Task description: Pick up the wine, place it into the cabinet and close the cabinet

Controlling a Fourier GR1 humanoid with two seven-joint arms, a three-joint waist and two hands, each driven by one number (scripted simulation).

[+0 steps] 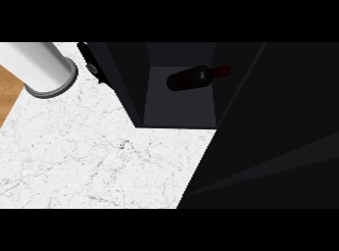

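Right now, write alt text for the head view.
A dark wine bottle lies on its side inside an open black cabinet standing on a white marble counter. A pale cylinder with a grey rim shows at upper left.

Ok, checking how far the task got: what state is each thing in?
wine bottle: lying on its side inside the cabinet, neck toward the right.
cabinet: open, its inside in plain view.
left hand: at the picture's left edge, mostly out of sight.
right hand: not in view.

kitchen, white marble counter (93,157), dark open cabinet (181,109)
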